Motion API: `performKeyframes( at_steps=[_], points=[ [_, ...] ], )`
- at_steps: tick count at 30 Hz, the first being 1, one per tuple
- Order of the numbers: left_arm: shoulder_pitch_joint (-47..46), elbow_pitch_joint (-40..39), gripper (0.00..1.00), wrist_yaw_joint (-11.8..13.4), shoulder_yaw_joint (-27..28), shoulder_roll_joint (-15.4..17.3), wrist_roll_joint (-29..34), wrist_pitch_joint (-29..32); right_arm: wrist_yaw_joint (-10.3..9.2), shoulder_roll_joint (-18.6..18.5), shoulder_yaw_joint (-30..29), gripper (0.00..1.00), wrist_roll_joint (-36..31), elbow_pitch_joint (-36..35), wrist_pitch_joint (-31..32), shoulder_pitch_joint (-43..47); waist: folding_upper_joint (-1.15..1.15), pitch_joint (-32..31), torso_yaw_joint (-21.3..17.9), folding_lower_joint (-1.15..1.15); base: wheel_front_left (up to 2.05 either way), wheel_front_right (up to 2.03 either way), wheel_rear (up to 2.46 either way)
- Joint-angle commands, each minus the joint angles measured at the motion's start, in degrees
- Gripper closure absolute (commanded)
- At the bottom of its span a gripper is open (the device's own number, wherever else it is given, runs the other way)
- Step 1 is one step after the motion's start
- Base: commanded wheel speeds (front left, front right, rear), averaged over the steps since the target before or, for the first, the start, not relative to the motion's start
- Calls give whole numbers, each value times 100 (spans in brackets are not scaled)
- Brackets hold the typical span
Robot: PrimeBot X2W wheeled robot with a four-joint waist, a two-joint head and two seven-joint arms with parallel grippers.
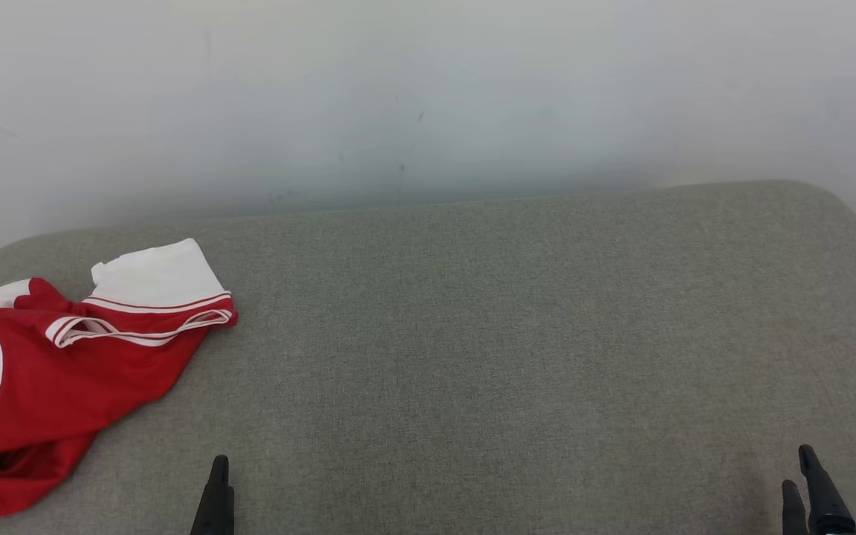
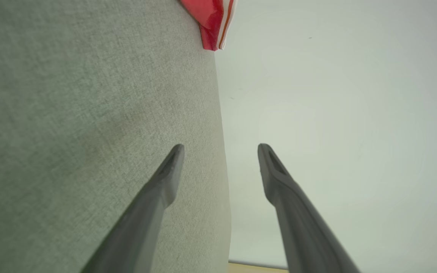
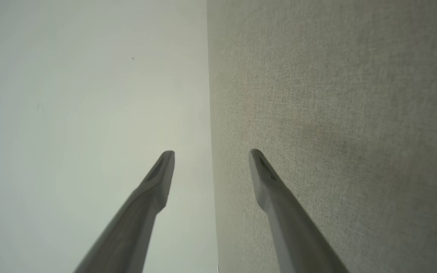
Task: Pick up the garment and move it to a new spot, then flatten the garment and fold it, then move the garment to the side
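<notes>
Head view crops the garment at its left edge, so its full outline cannot be read. What shows is a smooth, slightly shiny red jersey with white panels and thin red-and-white trim, lying crumpled and creased, a white sleeve at its far end. It lies on a grey upholstered surface of coarse woven cloth with rounded corners, backed by a plain pale wall (a few faint scuffs on it).

The shirt sits ahead of the left gripper and off to its outer side, apart from the fingertips. It is well apart from the right gripper, across the width of the cloth. Both grippers are cut by the head view's bottom edge: one dark tapered finger shows for the left, two for the right.

Each wrist view shows long, matte dark fingers narrowing to slanted tips, spread wide with nothing between them, so both sets of jaws are released. In the left wrist view a red corner of the garment with its white stripe peeks in far beyond the tips, the rest out of frame. The nearer parts of the fingers are blurred.
</notes>
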Motion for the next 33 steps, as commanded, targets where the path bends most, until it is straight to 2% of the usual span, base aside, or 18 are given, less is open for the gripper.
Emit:
performKeyframes(
  at_steps=[1, 9, 11, 22, 30, 33],
  points=[
    [-34, -116, 0, -20, -27, 66, 135, -42, 1, -98, 66, 0, -132, -55, -42, -140, 0, -3, 0, 0, 0, 0, 0],
    [55, -245, 0, -28, 124, 23, 1159, -174, 1, -51, 204, 0, -1059, 23, -185, -240, 0, -42, -1, 0, 0, 0, 0],
    [86, -281, 0, -31, 190, -14, 1593, -218, 1, -35, 276, 0, -1557, 61, -230, -254, 0, -65, 2, 0, 0, 0, 0],
    [227, -311, 0, -36, 394, -64, 2913, -365, 1, 50, 504, 0, -3476, 58, -385, -350, 0, -124, 13, 0, 0, 0, 0],
    [227, -562, 0, 239, 373, -64, 4032, -463, 2, 94, 679, 0, -4555, -95, -489, -385, 0, -125, 14, 0, 0, 0, 0],
    [239, -633, 0, 308, 359, -64, 4260, -487, 2, 72, 774, 0, -4822, -101, -516, -426, 0, -122, -2, 0, 0, 0, 0]
  ],
)
